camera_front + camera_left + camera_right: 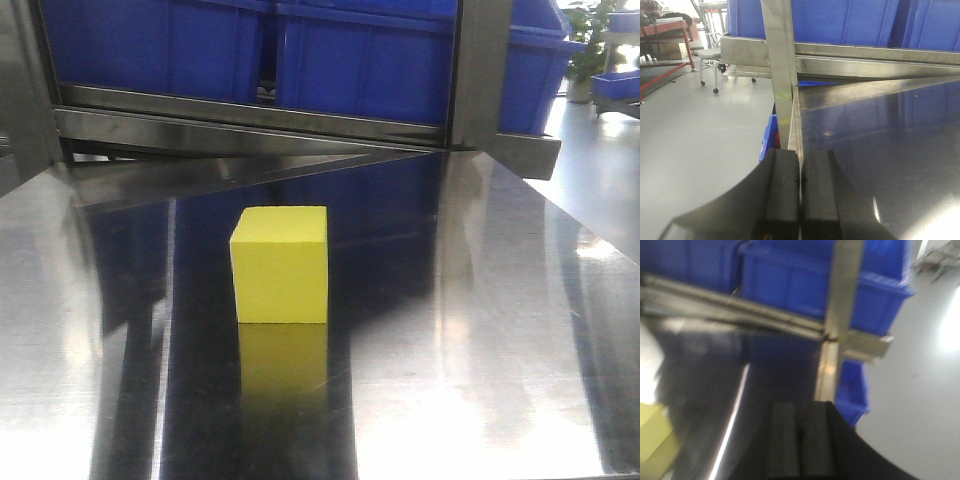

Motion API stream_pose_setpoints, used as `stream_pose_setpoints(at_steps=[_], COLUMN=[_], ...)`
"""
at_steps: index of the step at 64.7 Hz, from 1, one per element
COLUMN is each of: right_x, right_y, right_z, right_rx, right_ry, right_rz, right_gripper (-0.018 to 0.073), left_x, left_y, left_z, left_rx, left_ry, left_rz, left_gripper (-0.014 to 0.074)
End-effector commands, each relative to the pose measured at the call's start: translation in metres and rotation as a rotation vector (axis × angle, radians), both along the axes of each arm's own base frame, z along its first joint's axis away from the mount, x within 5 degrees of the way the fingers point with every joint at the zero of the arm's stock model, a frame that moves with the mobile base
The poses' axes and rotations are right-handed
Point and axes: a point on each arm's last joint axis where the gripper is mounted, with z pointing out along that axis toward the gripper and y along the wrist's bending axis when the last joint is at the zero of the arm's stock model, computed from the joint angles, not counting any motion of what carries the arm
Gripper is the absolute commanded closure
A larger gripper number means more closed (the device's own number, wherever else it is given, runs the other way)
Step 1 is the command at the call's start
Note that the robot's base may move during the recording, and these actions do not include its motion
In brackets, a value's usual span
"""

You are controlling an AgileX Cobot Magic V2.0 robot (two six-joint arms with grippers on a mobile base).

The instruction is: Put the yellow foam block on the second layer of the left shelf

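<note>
Seemingly not begun: yellow foam block (pixel 281 263) free-standing mid steel desk (pixel 500 350), at 8 o'clock in the right wrist view. Left claw (pixel 800 200) and right claw (pixel 800 440) clenched, empty. Grasping, lifting, shelving all left.

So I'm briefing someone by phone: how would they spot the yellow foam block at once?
Find the shiny steel surface in front of the blue crates. Near its middle stands the yellow foam block, alone: a small plain cube, the only yellow thing, far smaller than the crates.
</note>
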Motion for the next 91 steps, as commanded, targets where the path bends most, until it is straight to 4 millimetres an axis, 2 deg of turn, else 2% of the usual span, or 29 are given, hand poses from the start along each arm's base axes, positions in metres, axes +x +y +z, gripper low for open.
stream_pose_setpoints(at_steps=[1, 5, 8, 16, 23, 32, 46, 56, 60, 77, 91], right_x=[0.020, 0.031, 0.042, 0.067, 0.087, 0.109, 0.140, 0.157, 0.164, 0.179, 0.179], right_y=[0.012, 0.022, 0.032, 0.057, 0.078, 0.108, 0.164, 0.198, 0.210, 0.235, 0.253], right_z=[0.022, 0.027, 0.027, 0.026, 0.026, 0.028, 0.033, 0.020, 0.009, -0.025, -0.042], right_rx=[-0.002, -0.018, -0.036, -0.082, -0.121, -0.139, 0.001, 0.058, 0.052, 0.052, 0.046], right_ry=[0.030, 0.089, 0.143, 0.266, 0.362, 0.510, 0.657, 0.714, 0.733, 0.763, 0.771], right_rz=[0.071, 0.124, 0.167, 0.256, 0.315, 0.372, 0.342, 0.247, 0.200, 0.030, 0.036], right_gripper=[0.0438, 0.0348, 0.0232, 0.0007, -0.0071, -0.0067, -0.0067, -0.0067, -0.0067, -0.0067, -0.0066], left_x=[0.000, 0.000, 0.000, 0.000, 0.000, 0.000, 0.000, 0.000, 0.000, 0.000, 0.000], left_y=[-0.002, -0.002, -0.002, -0.002, -0.002, -0.002, -0.002, -0.002, -0.002, -0.002, -0.002], left_z=[0.000, 0.000, 0.000, 0.000, 0.000, 0.000, 0.000, 0.000, 0.000, 0.000, 0.000], left_rx=[-0.001, -0.001, -0.001, -0.001, -0.001, -0.001, -0.001, -0.001, -0.001, -0.001, -0.001], left_ry=[-0.072, -0.072, -0.072, -0.072, -0.072, -0.072, -0.072, -0.072, -0.072, -0.072, -0.072], left_rz=[-0.025, -0.025, -0.025, -0.025, -0.025, -0.025, -0.025, -0.025, -0.025, -0.025, -0.025], left_gripper=[0.0460, 0.0460, 0.0460, 0.0460, 0.0460, 0.0460, 0.0460, 0.0460, 0.0460, 0.0460, 0.0459])
